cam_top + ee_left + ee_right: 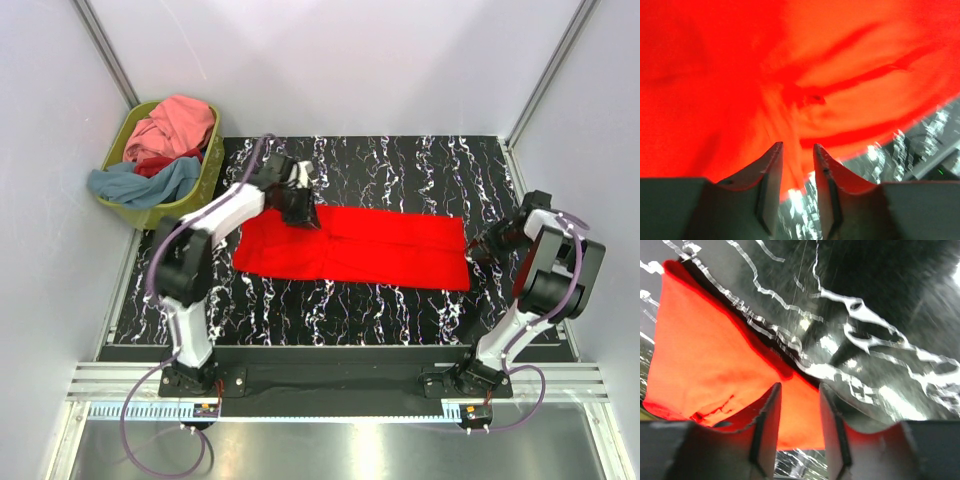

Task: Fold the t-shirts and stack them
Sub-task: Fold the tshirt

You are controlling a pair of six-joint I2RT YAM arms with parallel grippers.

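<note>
A bright red t-shirt (380,245) lies flat as a long folded band across the middle of the black marbled table (400,160). My left gripper (303,215) is over the shirt's back edge, left of its middle. In the left wrist view its fingers stand a narrow gap apart (797,146), with wrinkled red cloth (715,75) running between them. My right gripper (482,247) is at the shirt's right end. In the right wrist view its fingers stand slightly apart (799,386), straddling the cloth's edge (705,355).
An olive-green basket (160,215) stands off the table's far left corner. It holds a pink shirt (180,122), a red one (160,163) and a grey-blue one (140,185) that hangs over the rim. Grey walls enclose the table.
</note>
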